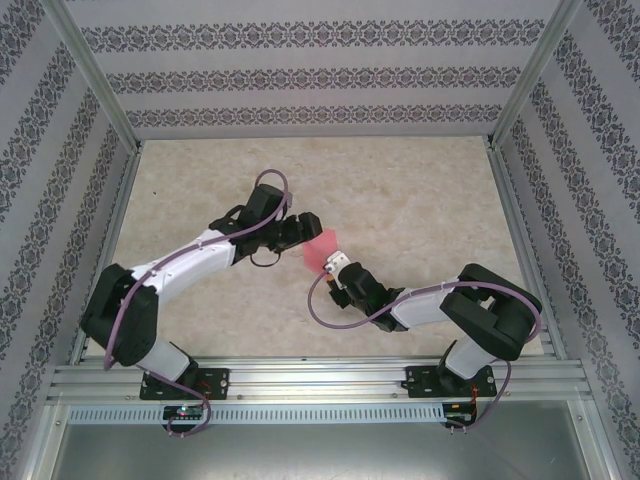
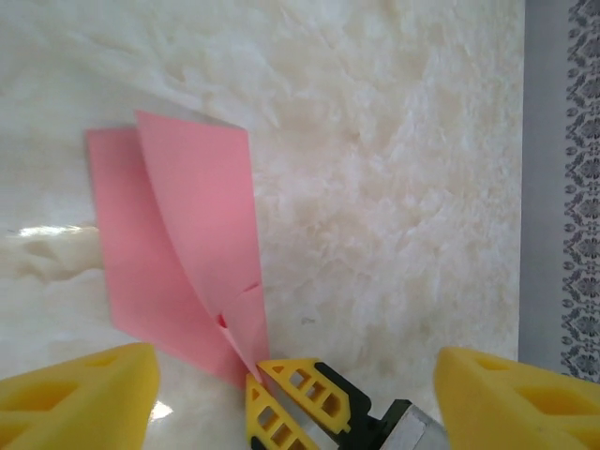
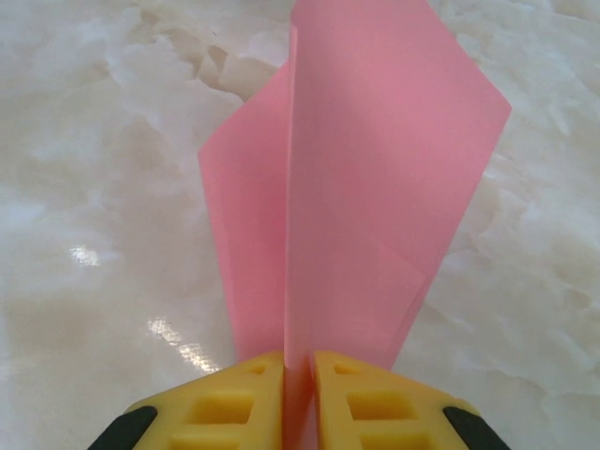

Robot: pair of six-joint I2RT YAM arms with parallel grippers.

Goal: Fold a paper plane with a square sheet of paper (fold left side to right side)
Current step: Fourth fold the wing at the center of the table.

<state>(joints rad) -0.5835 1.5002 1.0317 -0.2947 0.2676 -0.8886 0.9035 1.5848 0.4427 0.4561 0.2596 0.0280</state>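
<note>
**Item: pink sheet of paper** (image 3: 366,187). Folded into two layers that meet along a straight crease. It is narrow at one end and fans out wide at the other. In the left wrist view (image 2: 187,234) the upper flap bows up and away from the lower layer, and a small tear or notch shows near the narrow end. Whether the lower layer touches the table cannot be told.

**Location:** the narrow end sits between the fingers of the right pincer (image 3: 298,394). The rest spreads forward from its fingertips, with the crease running straight ahead of them. Seen from above, the sheet (image 1: 320,250) lies between the two pincers.

**Right pincer** (image 1: 332,266): slightly open around the sheet's narrow end, yellow fingers slightly apart with paper in the gap.

**Left pincer** (image 1: 303,230): released. Its yellow fingers (image 2: 84,389) stand wide apart and grasp nothing. The sheet lies just ahead of them, and the right pincer's tips (image 2: 261,377) sit between them.

**Surroundings:** beige marbled table (image 1: 420,200), patterned walls (image 1: 300,75), purple cable (image 1: 330,315) looping behind the right pincer.
</note>
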